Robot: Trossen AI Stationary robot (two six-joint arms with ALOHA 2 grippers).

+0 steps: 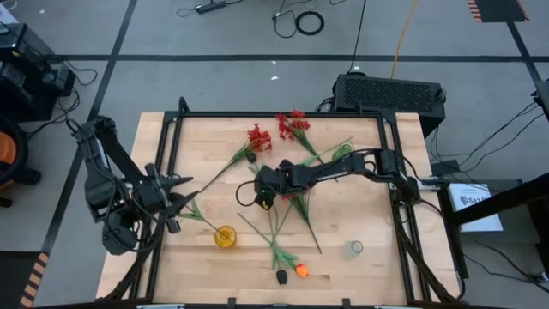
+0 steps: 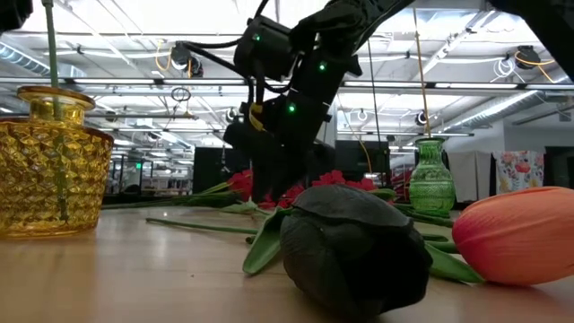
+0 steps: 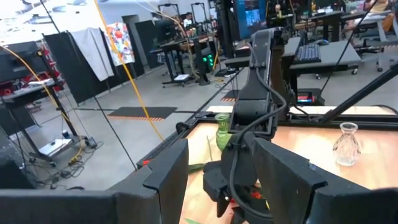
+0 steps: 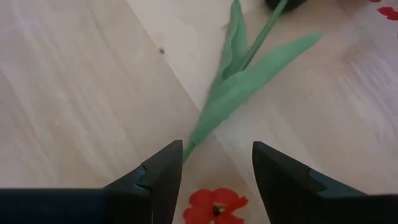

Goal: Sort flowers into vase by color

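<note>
We look down on a pale wooden worktop edged by a black frame, standing on a grey floor crossed by dark tape lines and loose cables. A black box sits just beyond the worktop's upper right corner.

The flowers lie scattered across the middle of the worktop: two red clusters and toward the upper centre, the left one's green stem running down and left, the other's down and right, and at the lower centre a black tulip bloom just beside an orange tulip bloom. A yellow glass vase stands lower left of centre with one green stem in it, a clear vase at the lower right, and a green vase farther back in the low view.

The right gripper hangs low over the centre of the worktop, its fingers spread apart and grasping nothing; in its wrist view a green tulip stem with leaves lies just ahead of them and a red blossom between them.

The left gripper waits at the left edge of the worktop, fingers apart and, as far as we can tell, empty.

The room behind is a wide workshop with ceiling strip lights, desks and dark partitions.
</note>
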